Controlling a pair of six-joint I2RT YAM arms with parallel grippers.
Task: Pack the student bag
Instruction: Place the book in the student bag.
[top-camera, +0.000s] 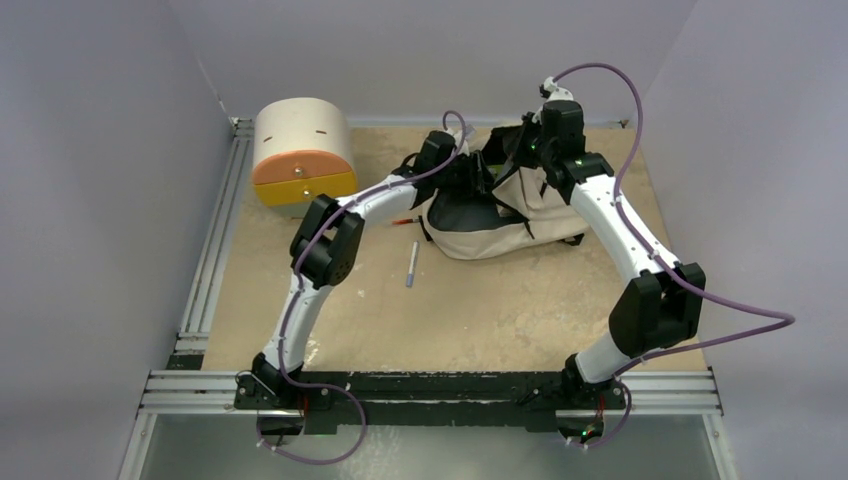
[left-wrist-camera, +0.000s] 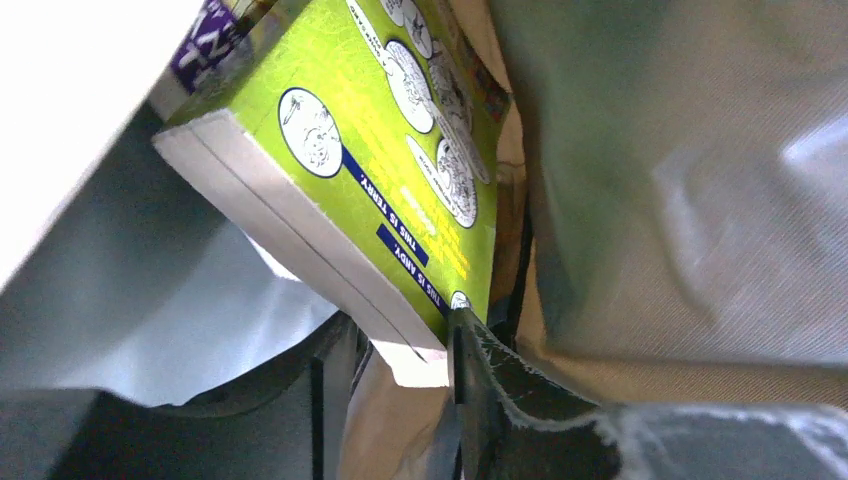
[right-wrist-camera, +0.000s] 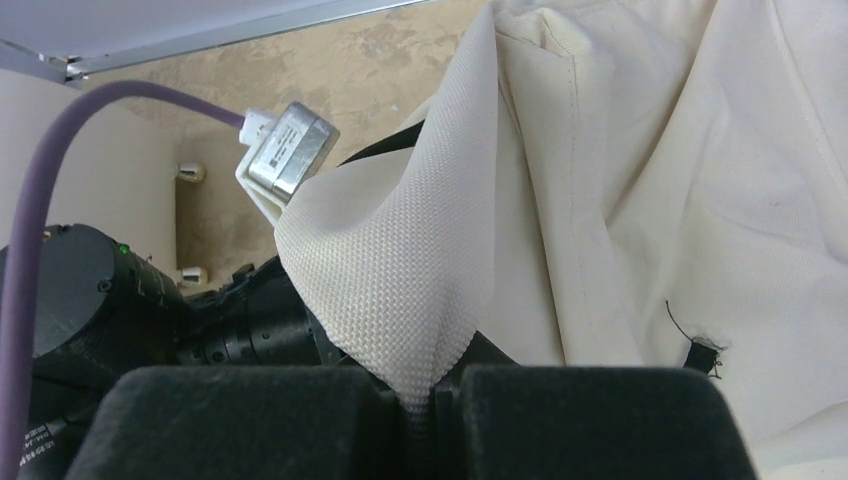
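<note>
**Top view.** I see even, diffuse light from overhead. The table (top-camera: 480, 300) is moderately bright, shadows under the arms are faint and soft-edged, and there is no glare. Detail is slightly grainy.

**Left wrist view.** This view is dim inside the student bag (left-wrist-camera: 700, 200), with a blown-out white patch at 10 o'clock. The green book (left-wrist-camera: 400, 150) is sharp enough to read its print.

**Right wrist view.** Bright light falls on the fabric and the weave is crisp at centre. The dark pads (right-wrist-camera: 250, 420) of the right gripper (right-wrist-camera: 437, 395) at 6 o'clock are out of focus.
</note>
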